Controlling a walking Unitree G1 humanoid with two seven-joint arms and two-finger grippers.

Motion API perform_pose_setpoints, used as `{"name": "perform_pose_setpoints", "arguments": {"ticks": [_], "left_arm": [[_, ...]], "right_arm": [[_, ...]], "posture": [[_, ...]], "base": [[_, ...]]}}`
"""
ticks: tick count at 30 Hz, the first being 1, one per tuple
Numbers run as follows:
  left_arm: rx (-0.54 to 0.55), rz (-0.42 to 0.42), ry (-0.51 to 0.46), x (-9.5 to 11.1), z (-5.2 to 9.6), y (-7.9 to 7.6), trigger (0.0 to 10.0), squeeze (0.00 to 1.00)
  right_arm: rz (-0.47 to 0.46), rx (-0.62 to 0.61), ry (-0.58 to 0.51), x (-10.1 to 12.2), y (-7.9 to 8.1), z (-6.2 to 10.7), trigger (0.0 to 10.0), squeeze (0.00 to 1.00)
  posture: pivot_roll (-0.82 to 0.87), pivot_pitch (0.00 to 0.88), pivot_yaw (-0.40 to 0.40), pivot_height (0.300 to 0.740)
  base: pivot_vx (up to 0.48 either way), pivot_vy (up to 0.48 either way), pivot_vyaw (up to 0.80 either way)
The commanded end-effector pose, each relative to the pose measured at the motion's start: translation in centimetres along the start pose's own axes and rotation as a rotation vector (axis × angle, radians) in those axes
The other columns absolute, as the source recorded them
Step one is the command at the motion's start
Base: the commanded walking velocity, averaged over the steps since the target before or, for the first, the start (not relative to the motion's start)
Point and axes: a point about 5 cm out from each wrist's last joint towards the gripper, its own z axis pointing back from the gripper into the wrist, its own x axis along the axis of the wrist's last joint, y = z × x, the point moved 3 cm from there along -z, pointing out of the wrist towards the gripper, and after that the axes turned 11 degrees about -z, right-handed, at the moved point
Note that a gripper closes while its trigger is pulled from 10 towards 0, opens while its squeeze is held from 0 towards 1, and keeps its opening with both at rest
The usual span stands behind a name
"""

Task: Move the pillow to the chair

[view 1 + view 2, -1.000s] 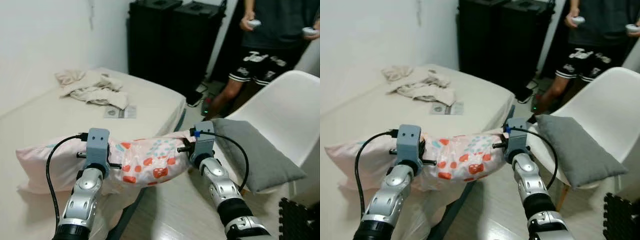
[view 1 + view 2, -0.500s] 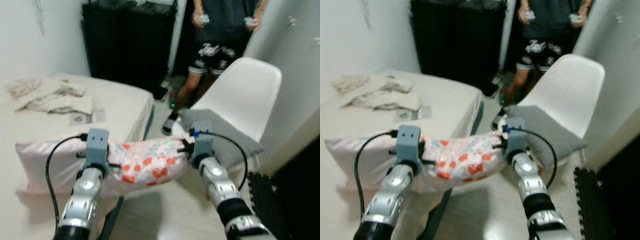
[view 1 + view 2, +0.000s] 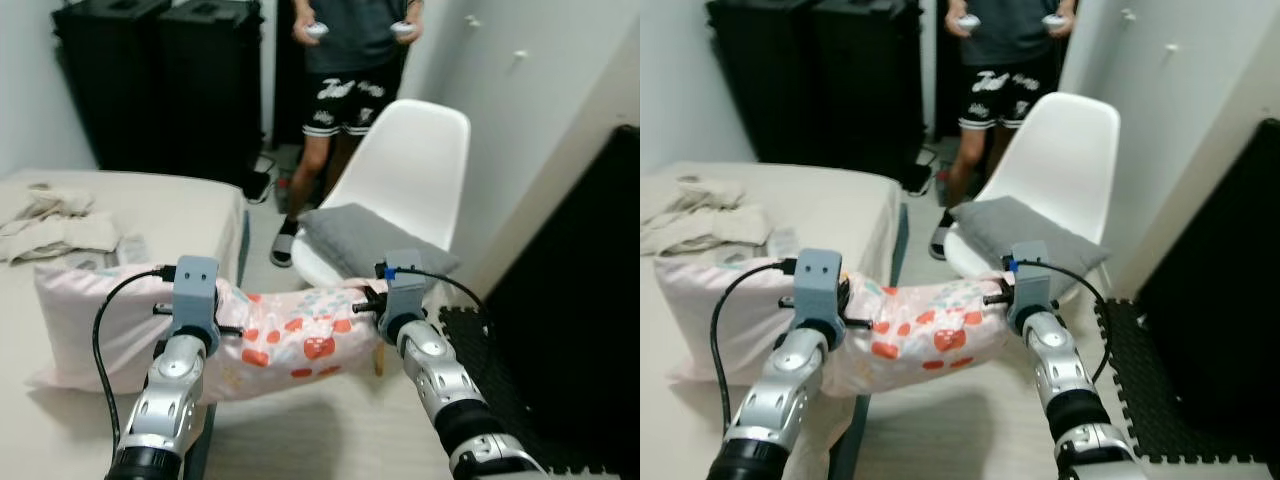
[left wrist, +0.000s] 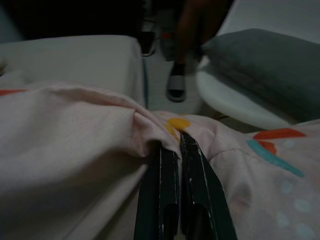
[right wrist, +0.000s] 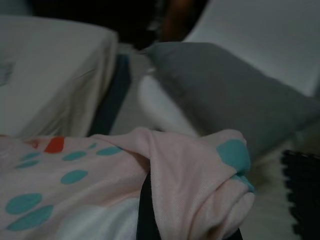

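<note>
A pink pillow (image 3: 290, 342) with red and teal prints hangs in the air between my two arms, its left end still resting over the bed. My left gripper (image 4: 172, 144) is shut on a fold of its fabric. My right gripper (image 3: 1000, 298) is shut on the pillow's other end, with cloth draped over its fingers (image 5: 145, 207). Straight ahead, just beyond the pillow, stands the white chair (image 3: 425, 150) with a grey cushion (image 3: 368, 238) lying on its seat.
The bed (image 3: 160, 205) lies on the left with crumpled cloth (image 3: 48, 225) on it. A person (image 3: 352, 60) holding two controllers stands behind the chair. Black cabinets (image 3: 150, 80) line the back wall. A dark panel (image 3: 590, 300) and a black foam mat (image 3: 520, 400) are on the right.
The camera has swung to the right, so the chair now sits ahead of me and the bed has slid to the left. Both grippers keep their hold on the pillow.
</note>
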Motion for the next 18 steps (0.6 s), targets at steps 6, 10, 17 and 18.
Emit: {"name": "perform_pose_setpoints", "arguments": {"ticks": [6,10,17,18], "left_arm": [[-0.057,-0.043,-0.015,0.3,-0.1,-0.6,10.0,0.0],[-0.063,-0.052,-0.011,0.1,-0.1,-0.6,10.0,0.0],[-0.076,-0.063,-0.012,0.2,-0.4,-0.9,10.0,0.0],[-0.079,-0.067,-0.012,0.2,-0.4,-1.0,10.0,0.0]], "right_arm": [[-0.021,-0.025,-0.023,0.5,-0.4,0.0,10.0,0.0],[-0.022,-0.029,-0.019,0.3,-0.7,0.2,10.0,0.0],[-0.013,-0.053,-0.018,0.1,-1.3,0.4,10.0,0.0],[-0.011,-0.055,-0.018,0.1,-1.3,0.4,10.0,0.0]], "posture": [[-0.01,0.04,-0.037,0.74],[-0.02,0.04,-0.032,0.74],[-0.03,0.047,-0.024,0.74],[-0.03,0.047,-0.024,0.74]], "base": [[0.0,0.0,-0.8],[0.0,0.0,-0.8],[0.0,0.0,-0.8],[0.0,0.0,-0.8]]}}
